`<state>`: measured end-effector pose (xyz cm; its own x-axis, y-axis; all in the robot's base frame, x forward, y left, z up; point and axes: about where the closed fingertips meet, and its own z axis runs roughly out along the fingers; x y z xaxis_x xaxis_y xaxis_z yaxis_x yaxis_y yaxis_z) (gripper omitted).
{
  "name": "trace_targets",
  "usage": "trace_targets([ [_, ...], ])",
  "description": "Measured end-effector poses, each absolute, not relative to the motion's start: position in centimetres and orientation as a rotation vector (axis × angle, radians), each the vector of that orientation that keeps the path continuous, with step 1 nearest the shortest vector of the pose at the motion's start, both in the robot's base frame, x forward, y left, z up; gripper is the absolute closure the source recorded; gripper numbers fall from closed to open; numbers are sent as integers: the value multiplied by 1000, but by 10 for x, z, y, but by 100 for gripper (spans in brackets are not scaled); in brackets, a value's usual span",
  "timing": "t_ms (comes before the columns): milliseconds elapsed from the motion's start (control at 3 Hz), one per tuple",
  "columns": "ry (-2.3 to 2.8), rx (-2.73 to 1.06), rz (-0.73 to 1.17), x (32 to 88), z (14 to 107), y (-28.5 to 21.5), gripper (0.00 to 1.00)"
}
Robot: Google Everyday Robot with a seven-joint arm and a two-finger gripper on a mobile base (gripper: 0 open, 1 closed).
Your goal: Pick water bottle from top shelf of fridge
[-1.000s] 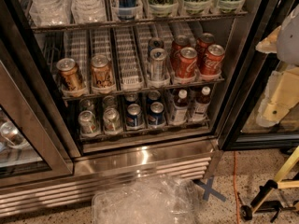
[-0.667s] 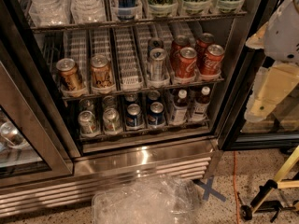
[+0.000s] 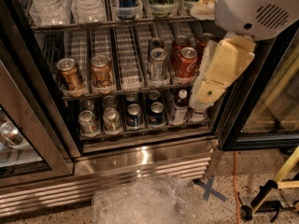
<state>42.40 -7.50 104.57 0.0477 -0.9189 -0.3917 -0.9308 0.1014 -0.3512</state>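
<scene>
What moved: The arm (image 3: 254, 6) was at the right edge of the frame a moment ago. Now it has swung in and fills the upper right.
Gripper place: The gripper (image 3: 211, 88) hangs below the arm, right of the middle of the frame. It is in front of the right end of the middle rack and hides part of the red cans (image 3: 188, 62).
Gripper state: It is open. I see nothing in it.
What stayed: The cans and bottles in the fridge (image 3: 140, 157) sit just as they did.
Bottle place: The water bottle (image 3: 86, 3) stands with other clear ones on the top shelf (image 3: 93, 26), at the upper left of the frame.
What it means: The reach has begun, I think, but the gripper is low and far to the right, well apart from the bottle. It must go up and left.
Bottle pointing: It stands up straight, so its long way runs up and down. Its top is cut off by the top edge, so the cap does not show.
</scene>
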Motion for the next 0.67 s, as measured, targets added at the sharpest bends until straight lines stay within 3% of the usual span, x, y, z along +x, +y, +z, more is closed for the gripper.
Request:
trace_targets([
  [333, 1744, -1804, 90, 390, 1079, -32, 0],
  [667, 1744, -1804, 90, 390, 1079, -32, 0],
])
